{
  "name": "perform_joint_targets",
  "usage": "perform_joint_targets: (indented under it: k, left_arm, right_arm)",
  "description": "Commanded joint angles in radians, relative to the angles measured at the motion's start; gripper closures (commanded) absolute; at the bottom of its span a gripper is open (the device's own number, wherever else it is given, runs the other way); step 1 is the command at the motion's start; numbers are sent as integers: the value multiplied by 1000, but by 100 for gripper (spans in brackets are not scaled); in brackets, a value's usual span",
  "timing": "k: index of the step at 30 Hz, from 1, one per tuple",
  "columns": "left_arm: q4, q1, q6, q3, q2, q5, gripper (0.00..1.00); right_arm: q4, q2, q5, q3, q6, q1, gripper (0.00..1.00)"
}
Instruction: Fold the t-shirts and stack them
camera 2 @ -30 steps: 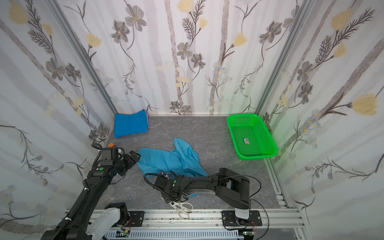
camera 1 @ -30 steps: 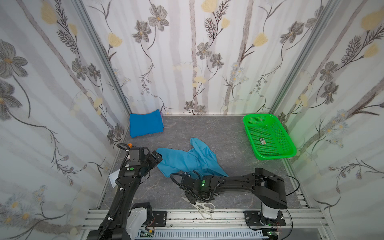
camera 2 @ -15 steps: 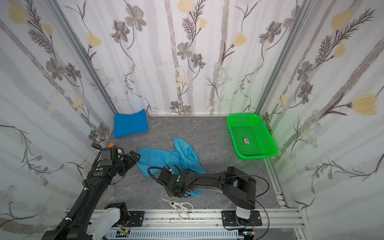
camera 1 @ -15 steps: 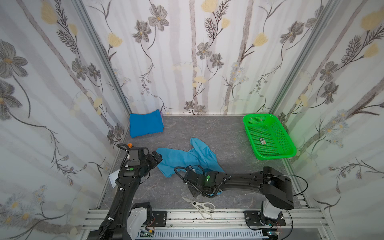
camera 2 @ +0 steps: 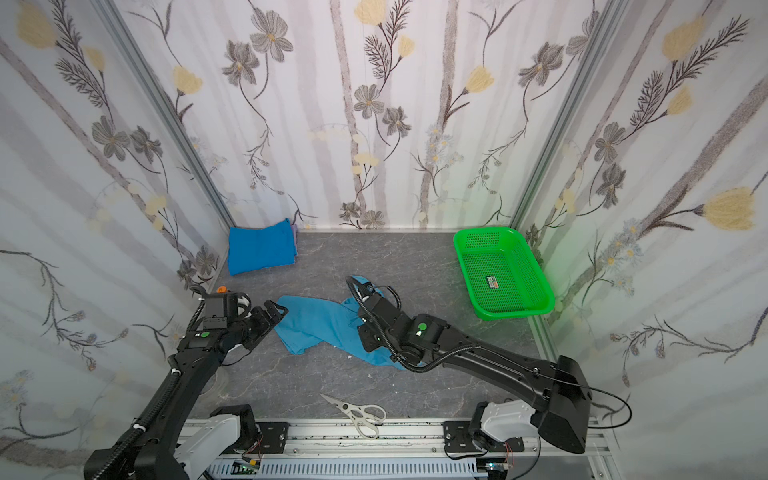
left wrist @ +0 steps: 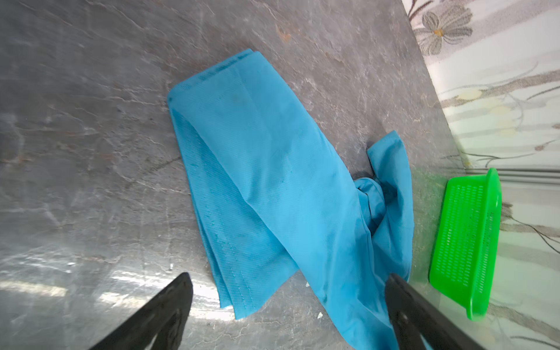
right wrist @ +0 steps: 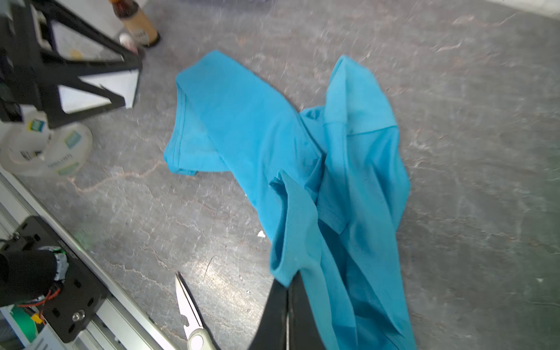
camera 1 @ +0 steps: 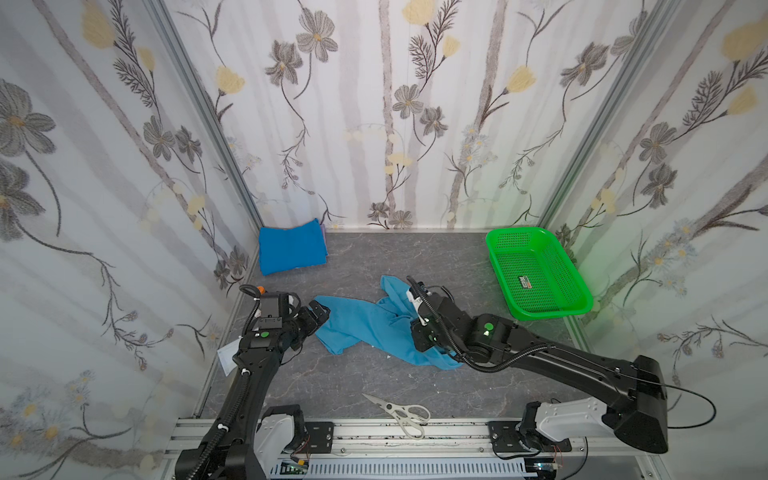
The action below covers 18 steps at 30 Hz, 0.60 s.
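The light blue shirt (camera 1: 365, 328) lies crumpled mid-table (camera 1: 374, 257). The right claw (right wrist: 288, 283) is clamped on a fold at its near side. The left claw (left wrist: 288, 275), jaws wide apart, hovers by the shirt's left end. The darker blue shirt (camera 1: 291, 247) sits folded in the far left corner, a green basket (camera 1: 552, 311) far right, scissors (camera 1: 399, 409) by the front edge

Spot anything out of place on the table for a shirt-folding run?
Yes: scissors lie loose at the front edge of the table, close to the crumpled light-blue t-shirt, and could snag cloth. The right wrist view also shows a tape roll and a small bottle by the left arm. None belong to folding.
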Motion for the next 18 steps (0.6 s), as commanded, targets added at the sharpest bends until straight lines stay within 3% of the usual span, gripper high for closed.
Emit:
perform_joint_targets:
  k: [1,12,18]
  left_arm:
    - [35,-28,0,16,20,65,0]
    - [106,-135,-48,61,114,54,0]
    - [75,-135,-58,132,129,-2,0]
  right_arm:
    - [-6,-105,20,26,-121,-45,100]
    - [-126,-344,-31,243,-303,-181,100]
    - [-134,-424,-1,134,-258,-186,100]
